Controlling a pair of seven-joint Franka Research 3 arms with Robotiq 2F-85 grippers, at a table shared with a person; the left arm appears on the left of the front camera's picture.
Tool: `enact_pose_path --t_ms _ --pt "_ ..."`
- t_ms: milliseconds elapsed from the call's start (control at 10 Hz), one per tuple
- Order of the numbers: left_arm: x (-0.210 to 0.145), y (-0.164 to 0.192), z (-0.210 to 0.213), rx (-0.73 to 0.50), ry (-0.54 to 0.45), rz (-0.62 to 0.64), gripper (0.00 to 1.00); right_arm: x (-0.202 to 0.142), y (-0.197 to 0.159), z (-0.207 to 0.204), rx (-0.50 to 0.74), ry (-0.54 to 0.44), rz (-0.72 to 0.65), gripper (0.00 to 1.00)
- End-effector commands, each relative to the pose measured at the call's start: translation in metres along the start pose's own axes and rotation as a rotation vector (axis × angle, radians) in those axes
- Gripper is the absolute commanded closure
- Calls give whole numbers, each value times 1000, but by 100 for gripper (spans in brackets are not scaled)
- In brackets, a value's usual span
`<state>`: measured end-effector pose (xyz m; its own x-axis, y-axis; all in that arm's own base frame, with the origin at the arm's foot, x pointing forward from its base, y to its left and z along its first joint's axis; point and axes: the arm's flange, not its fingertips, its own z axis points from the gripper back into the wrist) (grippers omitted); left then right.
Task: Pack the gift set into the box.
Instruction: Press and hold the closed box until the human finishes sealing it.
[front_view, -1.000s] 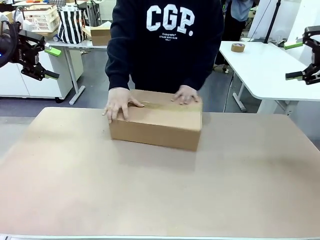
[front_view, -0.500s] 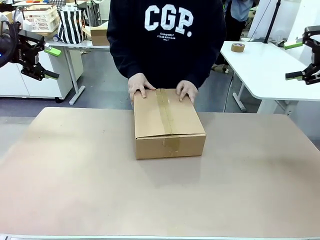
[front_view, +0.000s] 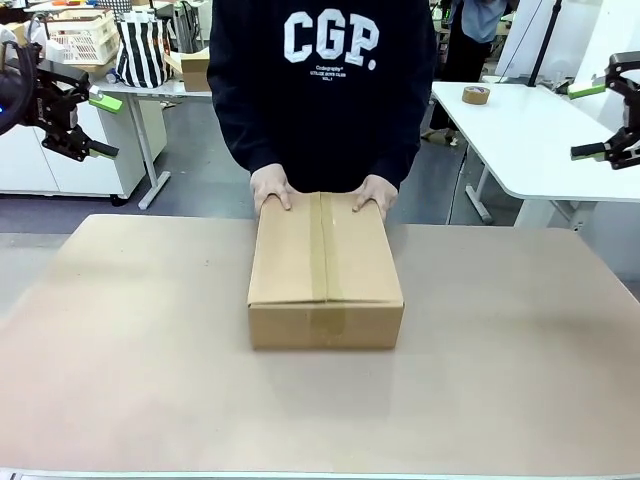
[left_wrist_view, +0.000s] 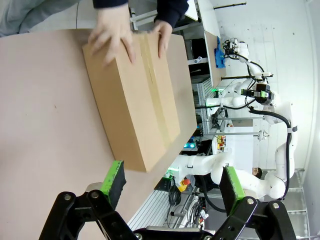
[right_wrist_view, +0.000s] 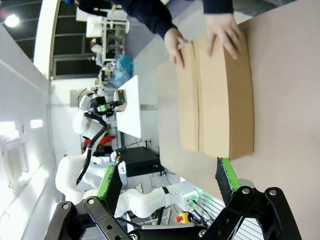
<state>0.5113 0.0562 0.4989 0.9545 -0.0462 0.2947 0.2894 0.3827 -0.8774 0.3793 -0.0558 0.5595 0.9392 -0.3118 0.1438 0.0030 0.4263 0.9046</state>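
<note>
Front view, taped box (front_view: 325, 270) on table (front_view: 120, 340), person's hands (front_view: 271, 187) on far edge

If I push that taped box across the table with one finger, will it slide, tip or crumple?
It will likely slide rather than tip: the box is low and wide, lying flat on the even table. Its cardboard walls look stiff, and the tape holds the top flaps shut, so it should keep its shape. Its weight can't be judged from here.

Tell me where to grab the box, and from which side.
Probably the two long side walls of the box, left claw from its left, right claw from its right: the taped top is flat, and the person's hands hold the far end.
</note>
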Motion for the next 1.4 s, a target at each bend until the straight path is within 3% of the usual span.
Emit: enact_pose_path --t_ms 0,1300 --pt "-5 -1 1 2 10 -18 0 1 5 -1 0 -1 -10 0" --pt "-5 -1 1 2 10 -18 0 0 0 0 0 0 0 0"
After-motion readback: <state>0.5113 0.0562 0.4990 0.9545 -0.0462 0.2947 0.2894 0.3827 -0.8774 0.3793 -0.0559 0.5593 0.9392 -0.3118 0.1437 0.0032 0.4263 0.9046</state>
